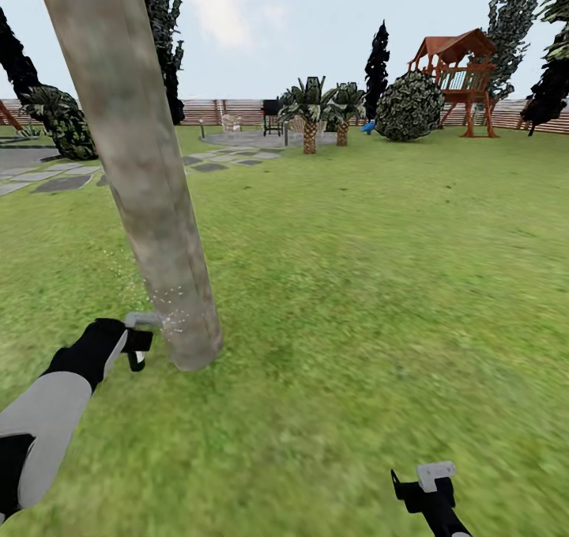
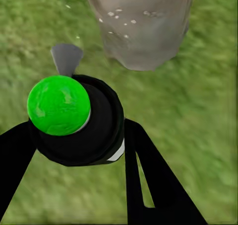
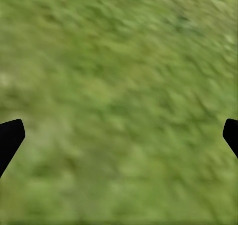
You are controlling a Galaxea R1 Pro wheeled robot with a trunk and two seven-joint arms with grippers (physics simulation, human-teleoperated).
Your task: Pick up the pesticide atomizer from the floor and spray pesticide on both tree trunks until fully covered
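Low at nine o'clock, left gripper (image 2: 79, 135) clamps green-capped black atomizer (image 2: 74, 118) beside speckled trunk (image 1: 150, 205); right gripper (image 3: 119, 135) gapes empty over open grass (image 1: 379, 284)

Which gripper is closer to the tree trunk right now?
Left. The left gripper, holding the atomizer, sits just beside the tree trunk near its base; the right gripper hangs open over grass, well off to the trunk's right.

The grass floor (image 1: 379, 284) (mottled green) bears the tree trunk (image 1: 150, 181) and grey stepping stones (image 1: 63, 183).
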